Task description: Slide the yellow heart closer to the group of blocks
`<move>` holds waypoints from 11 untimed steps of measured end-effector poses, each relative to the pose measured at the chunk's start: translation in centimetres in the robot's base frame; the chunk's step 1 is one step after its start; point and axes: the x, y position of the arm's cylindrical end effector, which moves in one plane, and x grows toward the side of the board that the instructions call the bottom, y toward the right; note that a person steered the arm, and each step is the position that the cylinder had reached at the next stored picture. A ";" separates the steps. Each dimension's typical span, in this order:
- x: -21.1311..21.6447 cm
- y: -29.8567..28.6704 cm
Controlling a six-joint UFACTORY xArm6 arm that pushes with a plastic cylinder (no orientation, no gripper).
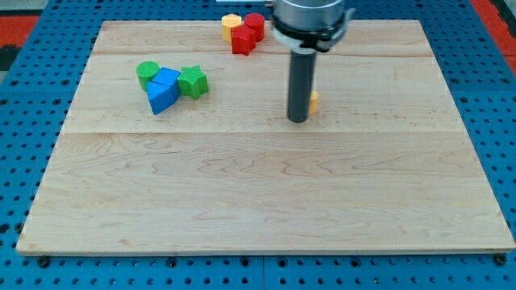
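The yellow heart [313, 101] lies right of the board's middle, mostly hidden behind my rod; only its right edge shows. My tip [297, 120] rests on the board just left of and below the heart, touching or nearly touching it. One group lies at the upper left: a green cylinder [147, 73], two blue blocks [164, 91] and a green star [193, 81], all touching. A second group sits at the top edge: a yellow block [231, 23], a red block [243, 39] and a red cylinder [255, 23].
The wooden board [266, 201] lies on a blue pegboard table [24, 121]. The arm's body [310, 18] hangs over the top middle of the board, right of the red blocks.
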 end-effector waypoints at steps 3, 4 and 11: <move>-7.0 0.0; -10.1 -2.9; -11.3 -6.8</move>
